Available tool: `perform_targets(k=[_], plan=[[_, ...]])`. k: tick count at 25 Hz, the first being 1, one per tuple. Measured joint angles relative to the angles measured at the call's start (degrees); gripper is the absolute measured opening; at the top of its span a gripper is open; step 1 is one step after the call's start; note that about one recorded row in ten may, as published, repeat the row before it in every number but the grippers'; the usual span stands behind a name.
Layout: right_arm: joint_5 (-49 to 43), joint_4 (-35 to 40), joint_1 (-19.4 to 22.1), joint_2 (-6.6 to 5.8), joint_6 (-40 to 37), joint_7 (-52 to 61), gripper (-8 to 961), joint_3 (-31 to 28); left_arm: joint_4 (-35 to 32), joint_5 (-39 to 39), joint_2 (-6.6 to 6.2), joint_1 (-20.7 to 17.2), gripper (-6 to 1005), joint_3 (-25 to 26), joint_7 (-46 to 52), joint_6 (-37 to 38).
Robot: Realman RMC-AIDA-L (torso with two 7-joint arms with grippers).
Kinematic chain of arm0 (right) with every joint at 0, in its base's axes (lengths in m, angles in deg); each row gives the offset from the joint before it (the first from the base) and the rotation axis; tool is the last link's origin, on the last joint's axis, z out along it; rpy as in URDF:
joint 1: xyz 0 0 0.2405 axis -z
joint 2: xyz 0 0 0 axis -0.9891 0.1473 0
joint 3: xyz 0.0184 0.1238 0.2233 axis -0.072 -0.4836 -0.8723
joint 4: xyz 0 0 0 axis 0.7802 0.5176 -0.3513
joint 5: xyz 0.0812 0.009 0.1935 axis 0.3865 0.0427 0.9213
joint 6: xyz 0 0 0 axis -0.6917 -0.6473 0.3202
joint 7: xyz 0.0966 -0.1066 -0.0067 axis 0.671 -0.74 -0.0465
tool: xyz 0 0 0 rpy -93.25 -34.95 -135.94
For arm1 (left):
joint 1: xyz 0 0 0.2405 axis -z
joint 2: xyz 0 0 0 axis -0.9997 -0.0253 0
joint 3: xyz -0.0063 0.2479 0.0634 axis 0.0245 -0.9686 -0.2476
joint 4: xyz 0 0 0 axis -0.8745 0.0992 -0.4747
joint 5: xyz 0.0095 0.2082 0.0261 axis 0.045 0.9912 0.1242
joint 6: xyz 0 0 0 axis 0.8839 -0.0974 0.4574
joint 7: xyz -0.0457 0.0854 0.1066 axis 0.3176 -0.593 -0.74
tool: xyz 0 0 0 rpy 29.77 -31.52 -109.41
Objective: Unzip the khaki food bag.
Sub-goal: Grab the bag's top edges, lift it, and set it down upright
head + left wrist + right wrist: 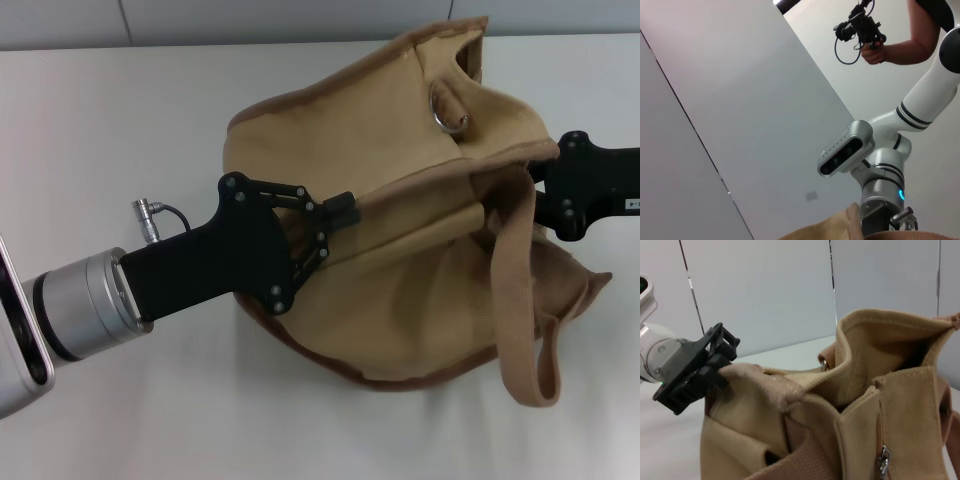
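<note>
One bag, tan canvas with brown piping, lies slumped and creased on the white worktop, toward its right half. One wide strap loops across its right side; a second strap cannot be made out in the head view. One metal ring shows near the far edge. In the right wrist view the top gapes partly, and a silver zipper pull hangs at the near corner.

Left hand reaches in from the left, fingers pinched together on a fold of canvas at the bag's left side; the right wrist view shows the same grip. Right hand enters from the right edge; its fingertips are hidden behind strap and canvas, so I cannot tell how they stand.

The left wrist view shows only a sliver of canvas, mostly wall.
</note>
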Motion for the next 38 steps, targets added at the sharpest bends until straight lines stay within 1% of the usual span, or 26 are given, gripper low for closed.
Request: perform_targets(k=[2, 3, 6, 16, 24, 29, 32, 33, 38], plan=[[0.0, 0.01, 0.17, 0.16, 0.01, -0.04, 16, -0.19, 0.01, 0.02, 0.0, -0.07, 50, 0.0, -0.05, 0.01], [0.01, 0.18, 0.37, 0.43, 0.08, -0.11, 15, -0.43, -0.03, 0.03, 0.0, -0.24, 50, 0.0, -0.07, 0.09], [0.17, 0.38, 0.58, 0.61, 0.41, -0.16, 12, -0.62, -0.14, 0.05, 0.0, -0.39, 50, 0.0, -0.07, 0.25], [1.41, -0.51, 0.91, 0.79, 3.58, 0.09, 5, -2.24, -0.35, 0.06, 0.0, -1.03, 51, 0.0, -0.16, 0.96], [2.15, -0.7, 0.72, 0.79, 3.51, 0.32, 4, -2.4, -0.24, 0.05, 0.0, -1.19, 51, 0.0, -0.16, 0.87], [1.97, -0.71, 1.09, 0.43, 3.51, 0.76, 4, -2.35, -0.36, -0.07, 0.0, -1.42, 51, 0.04, -0.16, 1.09], [1.79, -0.8, 1.45, 0.32, 3.42, 0.84, 3, -2.05, -0.44, -0.14, 0.0, -1.73, 51, 0.73, -0.16, 1.46], [1.72, -1.03, 1.87, 0.27, 3.36, 0.85, 3, -1.93, -0.5, -0.15, 0.0, -2.01, 51, 1.92, -0.16, 1.59], [1.65, -1.42, 2.87, 0.25, 3.54, 0.84, 3, -2.04, -0.38, -0.2, 0.0, -2.46, 51, 4.02, -0.15, 1.83]])
